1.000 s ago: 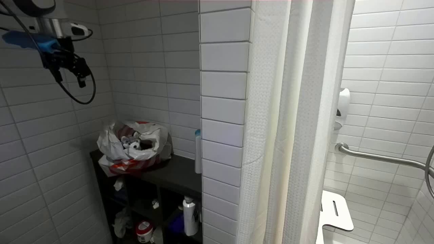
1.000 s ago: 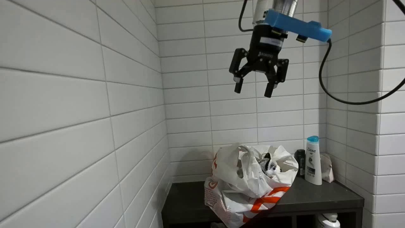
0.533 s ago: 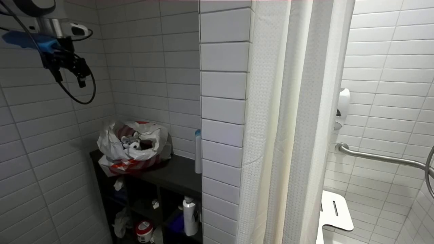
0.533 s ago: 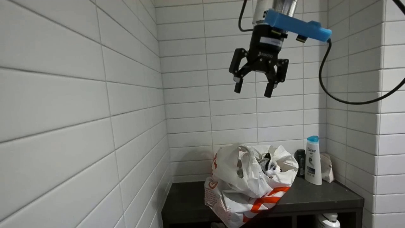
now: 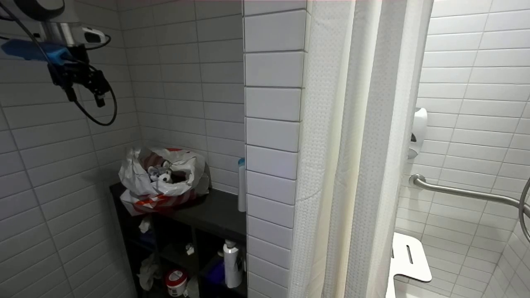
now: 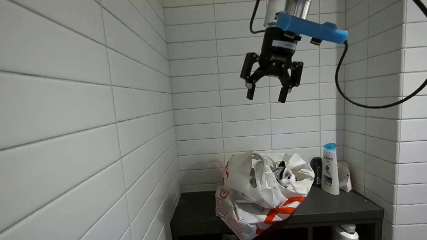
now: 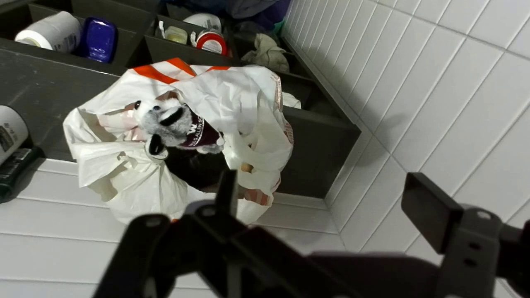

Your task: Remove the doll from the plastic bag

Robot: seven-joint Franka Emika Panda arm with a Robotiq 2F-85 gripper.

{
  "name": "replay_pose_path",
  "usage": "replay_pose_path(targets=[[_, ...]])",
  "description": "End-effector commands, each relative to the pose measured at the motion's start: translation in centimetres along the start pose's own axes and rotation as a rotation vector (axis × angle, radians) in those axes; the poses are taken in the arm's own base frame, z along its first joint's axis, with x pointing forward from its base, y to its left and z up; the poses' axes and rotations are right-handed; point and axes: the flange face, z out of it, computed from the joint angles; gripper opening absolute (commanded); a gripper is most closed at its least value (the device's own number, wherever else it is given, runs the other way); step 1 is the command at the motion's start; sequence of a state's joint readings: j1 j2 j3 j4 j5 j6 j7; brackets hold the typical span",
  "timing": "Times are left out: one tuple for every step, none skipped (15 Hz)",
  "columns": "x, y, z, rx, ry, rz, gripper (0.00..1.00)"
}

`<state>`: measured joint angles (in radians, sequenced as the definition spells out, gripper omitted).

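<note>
The doll is a small grey and white plush husky with a dark maroon bib. It lies face up in the mouth of the plastic bag, in the wrist view (image 7: 165, 131) and in both exterior views (image 5: 155, 171) (image 6: 286, 176). The white plastic bag (image 6: 245, 186) with red stripes sits crumpled and open on a dark shelf; it also shows in the wrist view (image 7: 140, 192). My gripper (image 6: 267, 94) is open and empty, well above the bag, fingers pointing down. In the wrist view my gripper (image 7: 327, 194) is offset from the doll, which lies up and left.
The dark shelf unit (image 6: 337, 206) stands against tiled walls. A white shampoo bottle (image 6: 330, 171) and a dark bottle (image 6: 316, 171) stand beside the bag. Lower compartments hold a red-lidded tub (image 7: 212, 43), a purple item (image 7: 99, 39) and a cloth (image 7: 269, 54). A curtain (image 5: 352, 149) hangs off to one side.
The arm and gripper have shifted very slightly sideways, with a slight tilt, and the cable has moved with them. The bag and doll have not moved.
</note>
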<state>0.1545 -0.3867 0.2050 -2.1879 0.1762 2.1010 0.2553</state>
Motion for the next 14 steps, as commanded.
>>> replay_pose_path(targets=[[0.7,-1.1,0.7,-0.046,0.017,-0.006,1.00],[0.8,-1.4,1.0,-0.060,0.018,-0.013,1.00],[1.0,-1.7,1.4,-0.076,0.022,-0.014,1.00],[1.3,-1.9,1.7,-0.097,0.032,-0.011,1.00],[1.7,-2.0,2.1,-0.121,0.046,0.001,1.00],[2.1,-1.9,2.5,-0.143,0.058,0.022,1.00],[2.7,-1.6,2.9,-0.163,0.066,0.046,1.00],[3.2,-1.2,3.5,-0.181,0.070,0.066,1.00],[3.7,-0.6,4.0,-0.202,0.071,0.087,1.00],[4.0,-0.2,4.4,-0.218,0.067,0.106,1.00],[4.4,0.4,5.0,-0.234,0.061,0.127,1.00],[4.7,0.9,5.4,-0.245,0.056,0.144,1.00],[5.0,1.5,5.9,-0.255,0.051,0.162,1.00],[5.2,2.0,6.3,-0.264,0.047,0.178,1.00]])
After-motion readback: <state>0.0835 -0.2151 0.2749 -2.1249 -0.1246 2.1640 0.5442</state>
